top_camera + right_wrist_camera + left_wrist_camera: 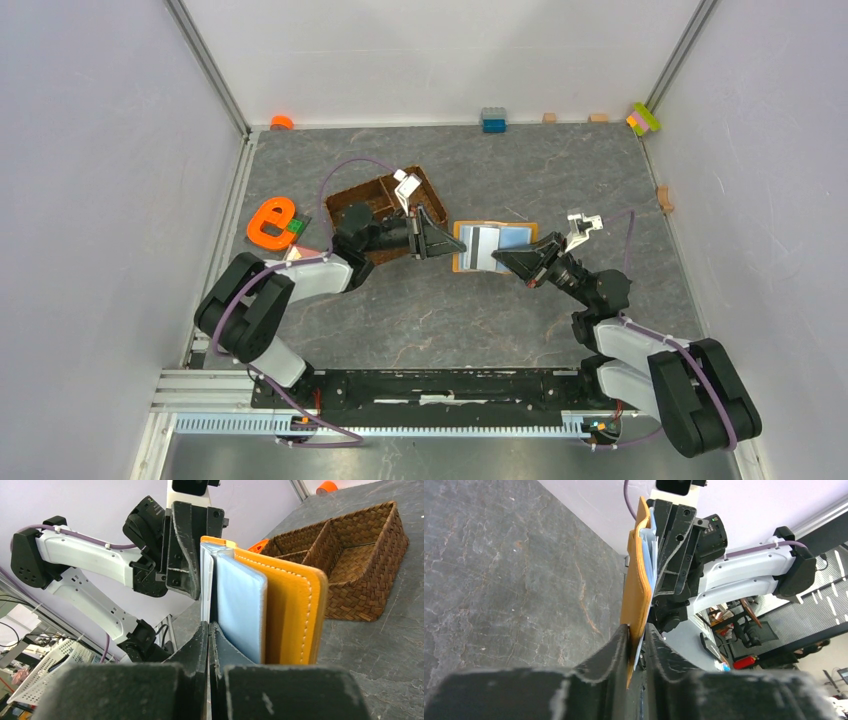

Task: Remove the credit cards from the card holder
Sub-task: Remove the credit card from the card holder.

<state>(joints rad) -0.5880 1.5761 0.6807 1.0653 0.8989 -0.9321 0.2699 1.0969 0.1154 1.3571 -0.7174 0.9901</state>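
Early in the job, by the look of it. Opening done: small flat orange-tan folding card holder [512,238] with pale blue-grey slotted lining spread wide, lining up, orange cover down. Pulling out all to do: at least one thin pale grey-white rectangular credit card [481,246] with a dark stripe tucked in the half nearer the brown woven divided tray [370,184]; no card seen lying loose outside; how many more sit in the slots, impossible to tell

Held just right of the tray, between the two claws, seemingly raised off the grey stone-patterned table [420,310]. Long axis running straight away from the tray; fold line crosswise to that; one short edge pointing at the tray, the other away from it

Left gripper [445,243] at the tray-side short edge, jaws a narrow gap apart and astride that edge, orange cover against one finger; pinching or merely straddling, cannot tell. Right gripper [507,260] reaching in over the half away from the tray, tips near the middle of the open holder, jaws shut tight on something thin and pale inside the card holder; card or lining leaf, cannot tell
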